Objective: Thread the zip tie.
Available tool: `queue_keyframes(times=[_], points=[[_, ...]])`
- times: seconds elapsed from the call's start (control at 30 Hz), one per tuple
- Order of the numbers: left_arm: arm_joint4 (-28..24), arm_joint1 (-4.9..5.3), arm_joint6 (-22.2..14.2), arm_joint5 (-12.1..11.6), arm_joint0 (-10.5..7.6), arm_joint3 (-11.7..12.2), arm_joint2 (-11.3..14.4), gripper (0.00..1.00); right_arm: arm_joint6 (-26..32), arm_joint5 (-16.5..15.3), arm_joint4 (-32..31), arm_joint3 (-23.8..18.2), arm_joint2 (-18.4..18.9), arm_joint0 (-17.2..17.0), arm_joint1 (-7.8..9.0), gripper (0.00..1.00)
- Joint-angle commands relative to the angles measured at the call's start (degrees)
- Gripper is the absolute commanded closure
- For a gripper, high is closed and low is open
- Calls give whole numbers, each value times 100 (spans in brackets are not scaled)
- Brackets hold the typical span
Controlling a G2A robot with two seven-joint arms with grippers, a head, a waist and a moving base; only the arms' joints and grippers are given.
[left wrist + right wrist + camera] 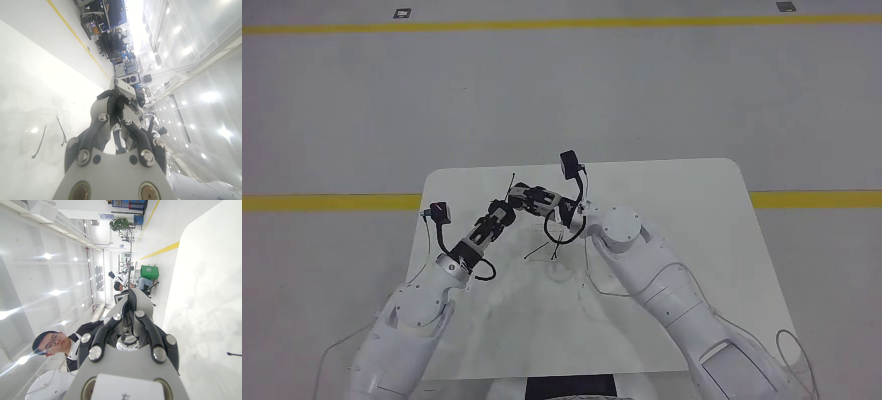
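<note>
Above the far left part of the white table [692, 200] my two grippers meet tip to tip. The left gripper [504, 212] is shut, its fingertips [111, 98] pressed together on a black zip tie [103, 95]. Facing it, the right gripper [529, 196] is also shut, pinching a thin black strip of the zip tie [129, 302] between its pads. In the top view a short end of the tie [512, 182] sticks out past the two grippers toward the far edge. The right gripper's body [128, 83] stands just behind the left fingertips.
Two spare black zip ties [39, 142] [61, 130] lie flat on the table below the grippers, seen from above as thin lines [547, 248]. Another tie's end [234, 354] lies on the table. But for a clear box or tray, the tabletop is otherwise bare, with rounded corners and floor all around.
</note>
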Motion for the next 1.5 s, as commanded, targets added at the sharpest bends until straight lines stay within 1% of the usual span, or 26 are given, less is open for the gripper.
queue_keyframes(times=[0.0, 0.23, 0.27, 0.3, 0.33, 0.37, 0.4, 0.47, 0.6, 0.7, 0.8, 0.83, 0.87, 0.9, 0.97, 1.07, 1.2, 1.27, 1.3, 1.47], points=[[-2, -2, -10, 0, 1, -3, -3, 100, -7, -4, 1, 5, -2, 4, 0, 100], [-14, -10, -26, 0, 29, -22, -29, 100, -11, -16, -11, 14, -10, 13, 2, 100], [-14, -11, -27, 0, 31, -22, -32, 100, -17, -17, -14, 14, -10, 13, 2, 92], [-16, -12, -31, 0, 31, -24, -35, 100, -24, -18, -18, 12, -9, 13, 3, 71], [-20, -13, -37, 0, 33, -28, -39, 100, -31, -16, -22, 8, -4, 11, 5, 54], [-25, -14, -45, 0, 36, -33, -45, 100, -40, -13, -25, 3, 3, 7, 7, 6], [-30, -13, -62, 0, 44, -44, -56, 100, -55, -8, -32, -2, 20, 0, 13, 0], [-49, -11, -107, 0, 63, -58, -80, 100, -72, 1, -52, -14, 55, -13, 26, 0], [-353, 8, -437, 0, 126, -107, -191, 100, -94, 11, -99, -74, 174, -70, 69, 0], [-693, 36, -866, 0, 189, -167, -332, 100, -59, 26, -121, -129, 276, -121, 109, 0], [-1301, 68, -1437, 0, 244, -156, -487, 100, 31, 9, -62, -168, 391, -174, 147, 0], [-1541, 79, -1635, 44, 258, -147, -527, 100, 66, 1, -41, -175, 423, -186, 158, 0], [-1832, 101, -1930, 168, 253, -150, -618, 100, 129, -11, -7, -179, 468, -199, 173, 0], [-1998, 118, -2108, 243, 252, -144, -700, 100, 196, -23, 31, -181, 501, -206, 184, 0], [-2298, 160, -2514, 477, 248, -128, -870, 100, 349, -48, 99, -176, 576, -208, 211, 0], [-2519, 209, -2902, 737, 240, -96, -1064, 100, 523, -60, 180, -142, 678, -207, 248, 0], [-2663, 258, -3324, 922, 233, -68, -1206, 100, 780, -34, 263, -98, 695, -174, 273, 0], [-2754, 289, -3708, 1052, 202, -37, -1254, 100, 811, -34, 265, -91, 695, -166, 275, 0], [-2719, 311, -3898, 1117, 171, -14, -1301, 100, 811, -34, 265, -91, 695, -166, 275, 0], [-2719, 311, -3898, 1117, 171, -14, -1301, 100, 811, -34, 265, -91, 695, -166, 275, 0]])
